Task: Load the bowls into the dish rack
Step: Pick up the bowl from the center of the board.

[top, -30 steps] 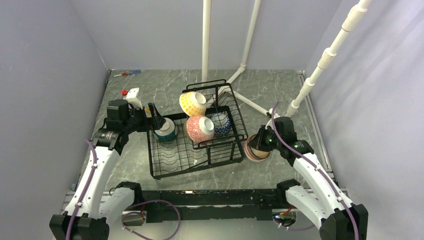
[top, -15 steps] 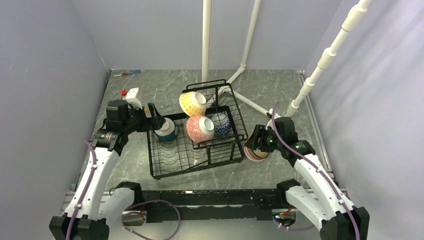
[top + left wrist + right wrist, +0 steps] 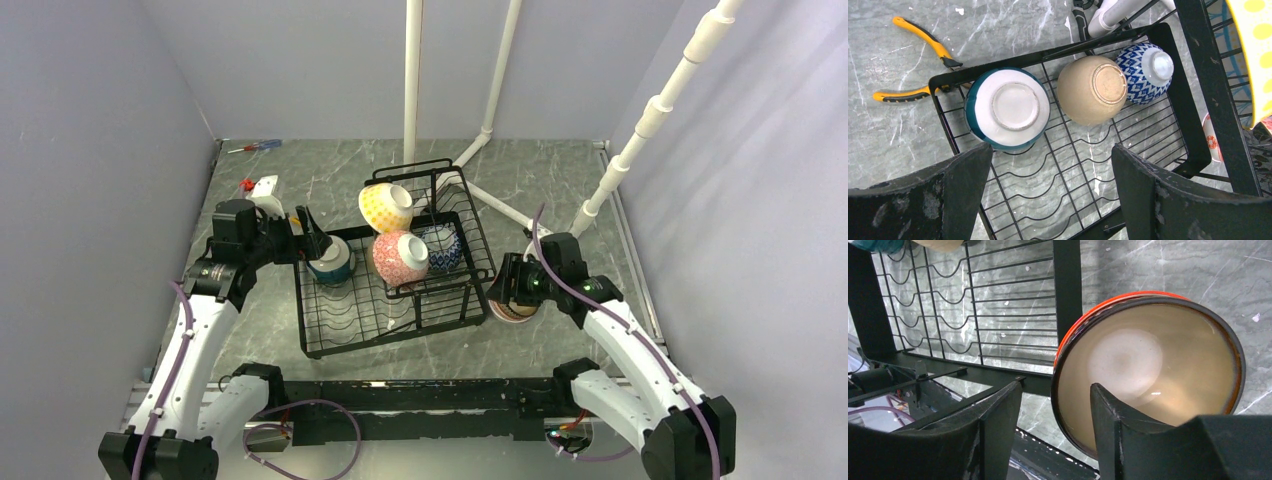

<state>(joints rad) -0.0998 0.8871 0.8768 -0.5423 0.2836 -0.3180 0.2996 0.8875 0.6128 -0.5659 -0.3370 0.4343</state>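
Right wrist view: found right gripper [image 3: 1054, 387] half open astride rim of brown bowl [image 3: 1148, 370], nothing clamped. Stands on table [image 3: 1168, 270] just beside dish rack [image 3: 1068, 290], right side. Judged glazed ceramic: rigid, slick, chippable; pinch rim wall squarely. Saw left gripper [image 3: 1050, 150] wide open, empty.

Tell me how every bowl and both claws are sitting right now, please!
teal bowl, upside down in the dish rack
tan bowl, upside down in the rack
blue-white bowl, upside down in the rack
yellow dotted bowl, on its side, upper tier
pink-red bowl, on its side
brown bowl, right way up on the table, outside the rack
left gripper, open
right gripper, open, straddling the brown bowl's rim
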